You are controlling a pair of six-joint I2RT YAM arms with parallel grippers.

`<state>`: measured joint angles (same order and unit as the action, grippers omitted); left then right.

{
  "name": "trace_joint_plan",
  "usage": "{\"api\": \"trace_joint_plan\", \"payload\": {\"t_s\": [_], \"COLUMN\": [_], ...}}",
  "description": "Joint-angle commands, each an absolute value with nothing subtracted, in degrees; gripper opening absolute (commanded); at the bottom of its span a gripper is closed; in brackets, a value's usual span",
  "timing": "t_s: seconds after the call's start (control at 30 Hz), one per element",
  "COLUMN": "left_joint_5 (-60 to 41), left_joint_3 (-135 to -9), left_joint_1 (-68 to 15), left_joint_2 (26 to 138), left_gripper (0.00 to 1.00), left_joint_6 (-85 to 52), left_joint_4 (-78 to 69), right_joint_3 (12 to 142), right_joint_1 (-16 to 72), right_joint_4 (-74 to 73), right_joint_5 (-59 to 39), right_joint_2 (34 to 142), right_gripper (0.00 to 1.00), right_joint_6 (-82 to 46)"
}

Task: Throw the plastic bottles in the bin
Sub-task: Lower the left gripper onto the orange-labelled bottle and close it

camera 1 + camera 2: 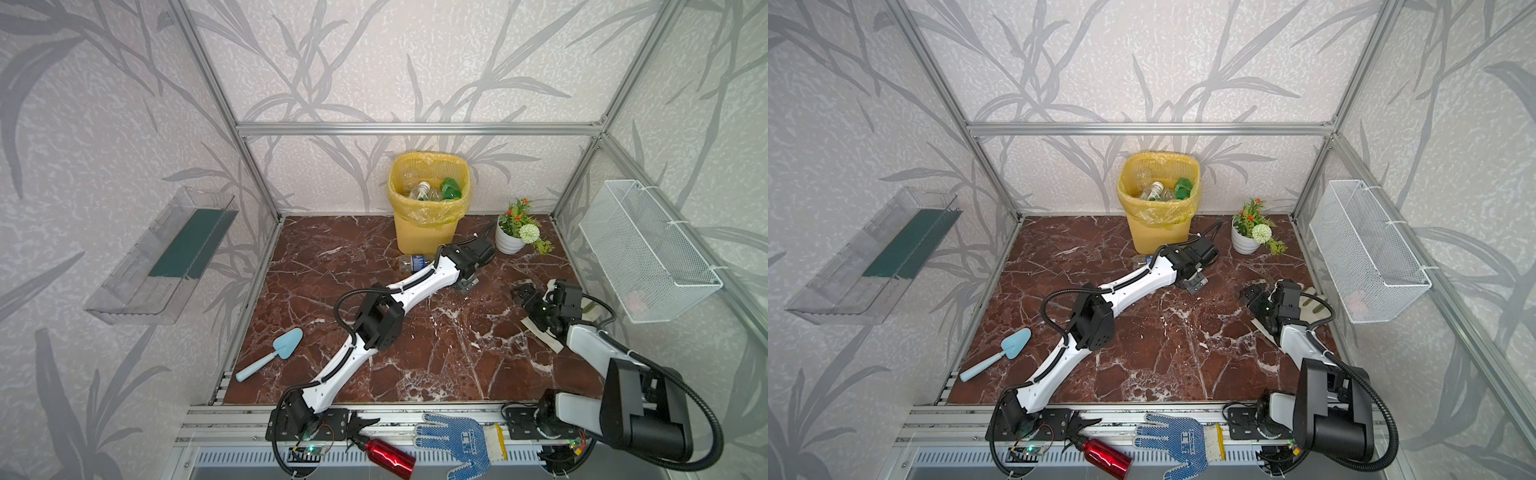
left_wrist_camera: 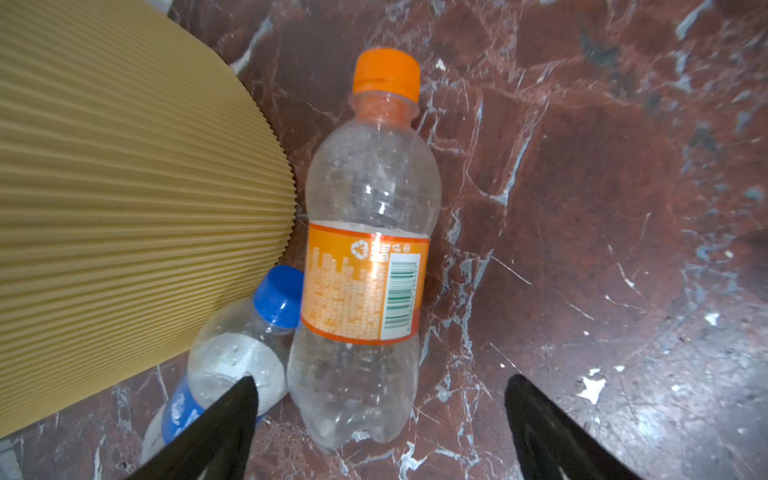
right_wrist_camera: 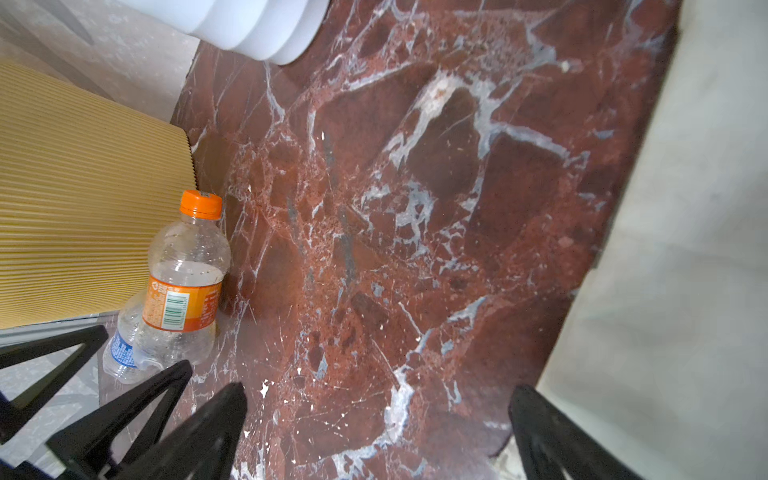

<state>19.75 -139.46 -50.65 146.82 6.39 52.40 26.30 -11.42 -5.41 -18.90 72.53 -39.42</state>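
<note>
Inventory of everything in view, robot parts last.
bin: one, yellow, back centre
bottles in bin: several, clear and green
orange-cap bottle: one, clear, lying by bin's base
blue-cap bottle: one, clear, lying beside it
plant pot: one, white, right of bin
trowel: one, blue, front left
metal bottle: one, red, front rail
dotted glove: one, blue, front rail
plain glove: one, cream, under right arm
tray: one, clear, left wall
wire basket: one, white, right wall
left tool: one, black, open, over orange-cap bottle
right tool: one, black, open, right side
</note>
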Motion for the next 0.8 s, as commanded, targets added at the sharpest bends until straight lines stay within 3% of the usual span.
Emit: {"api": "trace_joint_plan", "payload": {"t_s": [0.0,0.13,0.4,0.57,0.77], "left_joint_5": [21.0,21.4,18.2,17.2,14.4], "left_joint_3": [-141.3,-140.3,-136.4,-128.5,-107.8], "left_joint_1": [-50.4,-50.4,-50.6,-51.0,-51.7], "left_joint_2": [148.5,149.0,145.4,139.2,124.8], "left_gripper": [0.88,0.83,0.51,0.48,0.48], "left_joint_6": [8.0,7.9,6.0,3.3,-3.3], "left_joint_4": [54.1,53.3,52.7,51.7,47.8], "right_joint_3": [28.4,28.4,27.9,27.6,26.9], "right_joint_1": [-12.3,-13.0,-13.4,-13.4,-13.4], "right_joint_4": [-6.7,-5.7,-3.7,-2.9,-2.5], "right_joint_5": [-21.9,-21.9,-21.6,-21.6,-21.9], "right_joint_2": [73.0,72.1,68.9,67.0,64.5], "right_gripper": [0.99,0.99,0.99,0.99,0.99], "right_joint_6": [-39.1,-38.2,-38.0,-38.8,-40.0]}}
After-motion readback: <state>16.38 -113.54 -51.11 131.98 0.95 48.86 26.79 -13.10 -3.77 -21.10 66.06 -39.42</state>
